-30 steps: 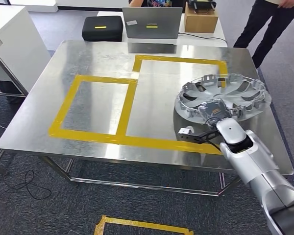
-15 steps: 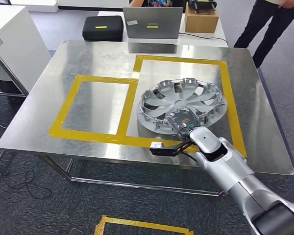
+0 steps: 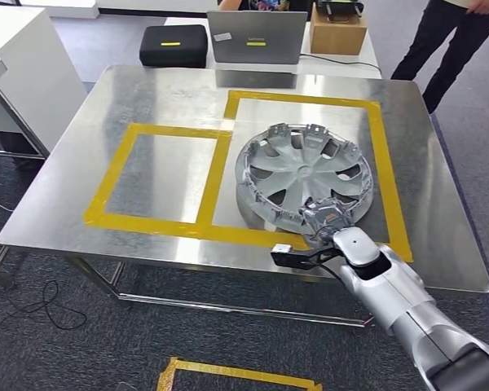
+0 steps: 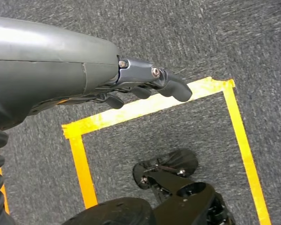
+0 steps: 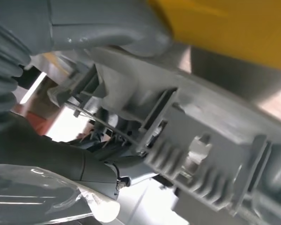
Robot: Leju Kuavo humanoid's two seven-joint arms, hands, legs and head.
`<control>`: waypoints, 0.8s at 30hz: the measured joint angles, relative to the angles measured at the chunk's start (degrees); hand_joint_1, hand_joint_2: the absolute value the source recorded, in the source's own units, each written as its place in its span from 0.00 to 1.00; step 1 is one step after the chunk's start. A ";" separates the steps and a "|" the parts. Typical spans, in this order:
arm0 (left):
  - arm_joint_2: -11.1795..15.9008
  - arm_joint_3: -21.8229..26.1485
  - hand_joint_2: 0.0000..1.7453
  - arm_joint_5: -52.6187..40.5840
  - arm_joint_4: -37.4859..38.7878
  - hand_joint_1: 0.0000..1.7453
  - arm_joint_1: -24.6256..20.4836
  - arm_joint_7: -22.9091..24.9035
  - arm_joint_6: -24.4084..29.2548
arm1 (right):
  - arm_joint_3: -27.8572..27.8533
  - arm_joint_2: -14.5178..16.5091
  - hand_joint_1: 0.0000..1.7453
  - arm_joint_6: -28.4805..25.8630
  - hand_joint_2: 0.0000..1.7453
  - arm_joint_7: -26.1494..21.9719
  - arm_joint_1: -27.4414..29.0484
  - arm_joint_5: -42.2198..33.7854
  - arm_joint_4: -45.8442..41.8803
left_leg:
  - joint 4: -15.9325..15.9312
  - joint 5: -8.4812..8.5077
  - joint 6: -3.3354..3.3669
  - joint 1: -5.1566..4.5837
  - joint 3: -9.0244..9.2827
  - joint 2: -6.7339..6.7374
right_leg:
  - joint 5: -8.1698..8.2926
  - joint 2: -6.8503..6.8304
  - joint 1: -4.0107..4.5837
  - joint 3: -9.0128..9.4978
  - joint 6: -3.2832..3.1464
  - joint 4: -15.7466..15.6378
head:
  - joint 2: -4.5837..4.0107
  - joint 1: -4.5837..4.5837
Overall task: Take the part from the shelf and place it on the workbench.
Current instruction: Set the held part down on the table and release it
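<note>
Inside the right taped box on the tabletop, the hubcap sits tilted, near rim pinched by the right hand. Risk: abrupt release drops the rim, it skids over the tape. Left hand hangs loose, holding nothing.
</note>
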 joint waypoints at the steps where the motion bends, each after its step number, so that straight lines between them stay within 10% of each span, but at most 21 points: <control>1: 0.00 0.00 1.00 0.04 0.00 0.00 0.07 0.00 0.01 | -0.25 -0.26 0.00 0.02 0.00 0.13 0.11 0.01 0.31 | 0.01 0.00 -0.01 -0.01 -0.02 0.01 | 0.01 0.05 0.00 -0.03 0.00 0.00 | 0.00 0.01; 5: 0.02 0.00 0.00 0.20 0.00 0.00 0.07 0.01 0.01 | -0.97 -0.87 0.00 0.32 0.00 0.58 0.18 0.25 1.10 | 0.01 -0.01 -0.01 -0.02 -0.04 0.03 | 0.02 0.08 -0.01 -0.08 0.01 0.00 | 0.00 -0.01; 24: -0.16 1.32 0.00 3.15 0.00 0.00 0.72 1.20 1.52 | -5.07 -4.91 0.00 18.26 0.00 3.67 -2.08 -3.23 -0.78 | 0.06 0.04 0.05 -0.05 -0.13 0.01 | 0.08 -0.02 -0.07 -0.11 0.07 -0.01 | 0.00 -0.01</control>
